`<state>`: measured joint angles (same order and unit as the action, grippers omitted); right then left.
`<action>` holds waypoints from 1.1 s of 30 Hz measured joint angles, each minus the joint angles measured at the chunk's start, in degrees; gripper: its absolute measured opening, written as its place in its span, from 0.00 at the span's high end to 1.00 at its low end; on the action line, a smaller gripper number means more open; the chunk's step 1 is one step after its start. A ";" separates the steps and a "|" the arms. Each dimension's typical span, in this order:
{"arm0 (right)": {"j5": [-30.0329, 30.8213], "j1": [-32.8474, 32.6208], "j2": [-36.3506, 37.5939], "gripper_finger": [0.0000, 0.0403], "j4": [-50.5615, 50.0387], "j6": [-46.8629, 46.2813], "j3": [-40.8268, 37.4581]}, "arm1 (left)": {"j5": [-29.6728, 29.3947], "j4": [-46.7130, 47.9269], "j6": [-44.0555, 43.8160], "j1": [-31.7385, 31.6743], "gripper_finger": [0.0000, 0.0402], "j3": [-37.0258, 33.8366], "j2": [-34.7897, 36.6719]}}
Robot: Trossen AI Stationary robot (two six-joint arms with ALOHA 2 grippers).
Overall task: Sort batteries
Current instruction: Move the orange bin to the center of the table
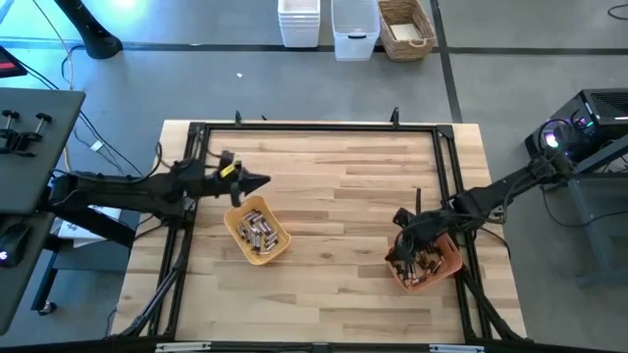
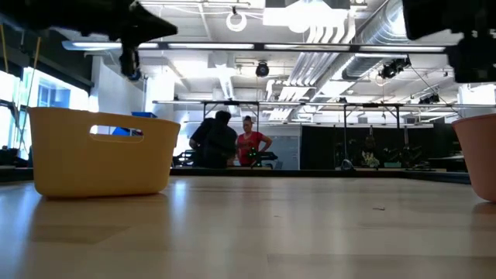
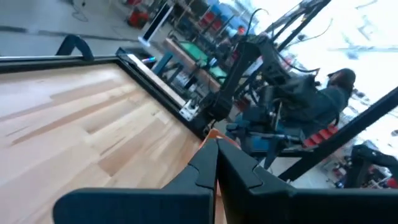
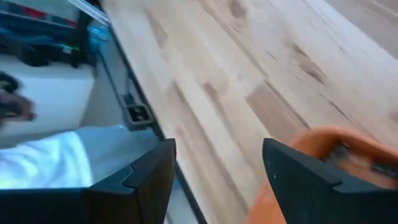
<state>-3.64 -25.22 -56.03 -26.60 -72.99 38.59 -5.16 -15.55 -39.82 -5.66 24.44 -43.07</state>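
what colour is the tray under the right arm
Orange tray, clearest in the high view.

Two trays on the table [image 1: 324, 196] — a yellow tray [image 1: 279, 249], an orange tray [image 1: 446, 266] — each holding several batteries [image 1: 257, 231].

Grey floor [image 1: 510, 88], white bins [image 1: 299, 22], wicker basket [image 1: 406, 27]; bright ceiling lights [image 2: 310, 15] overhead.

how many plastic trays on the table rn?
2. A yellow plastic tray holding silvery batteries sits left of centre; an orange plastic tray lies under the right gripper near the right edge.
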 joint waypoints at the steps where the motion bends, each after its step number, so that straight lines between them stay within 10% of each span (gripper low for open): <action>1: -0.11 0.87 0.00 0.42 1.44 1.00 0.02 | -0.09 -1.29 0.05 0.27 1.00 -2.18 1.84; 15: 17.99 6.11 0.00 0.44 2.14 -1.00 9.74 | -3.11 -18.69 -1.56 6.75 1.00 -23.69 17.00; 24: 11.27 4.08 1.65 0.96 -3.55 12.14 9.45 | -3.91 -18.30 -7.47 6.92 1.00 -23.69 16.96; 33: 12.61 9.57 23.45 0.99 7.35 28.42 -7.07 | -3.88 -18.14 -7.54 6.89 1.00 -23.69 16.87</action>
<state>8.97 -15.66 -32.58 -19.24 -44.56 31.52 -9.04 -33.69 -47.35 1.23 0.75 -26.20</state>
